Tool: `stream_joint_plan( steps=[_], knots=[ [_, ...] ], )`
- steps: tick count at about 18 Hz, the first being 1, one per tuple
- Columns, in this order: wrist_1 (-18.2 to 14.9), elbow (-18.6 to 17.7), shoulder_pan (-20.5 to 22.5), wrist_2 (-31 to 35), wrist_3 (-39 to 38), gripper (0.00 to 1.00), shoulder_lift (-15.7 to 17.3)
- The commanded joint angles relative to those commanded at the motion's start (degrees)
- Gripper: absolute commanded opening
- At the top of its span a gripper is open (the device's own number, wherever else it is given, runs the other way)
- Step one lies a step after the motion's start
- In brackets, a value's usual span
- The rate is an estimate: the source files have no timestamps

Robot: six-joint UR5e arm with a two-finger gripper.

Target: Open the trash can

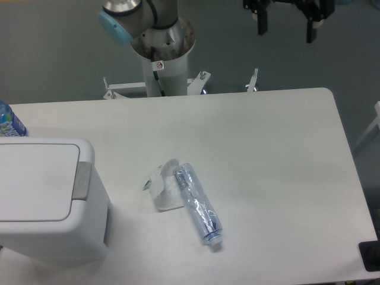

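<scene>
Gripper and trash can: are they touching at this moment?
Apart. The camera view shows the gripper at the top edge, the whole table between it and the trash can.

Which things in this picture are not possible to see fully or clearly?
- Trash can: left side cut off by the picture's edge; inside hidden by the shut lid.
- Gripper: top cut off by the upper edge; only the two fingers show, apart.
- Blue-labelled bottle: mostly beyond the left edge.
- Black object: cut off at the right edge.
</scene>
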Motion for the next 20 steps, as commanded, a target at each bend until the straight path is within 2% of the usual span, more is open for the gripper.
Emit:
stream_joint_plan(
  steps=[5,7,12,14,16,20],
  knots=[
    [0.17,0.17,-0.17,-0.17,-1.84,1.00,-0.09],
    [2.53,0.09,-0.53,-0.35,-4.64,1.00,-1.22],
    [7.37,-0.09,-3.25,-2.02,-20.27,1.00,-2.90],
    [10.09,0.00,-5.96,-2.20,-27.82,1.00,-4.13],
    [13.43,-0.26,-9.47,-5.78,-34.43,1.00,-5.53],
    [14.68,-1.49,-11.77,-7.56,-41.99,1.00,-6.59]
  ],
)
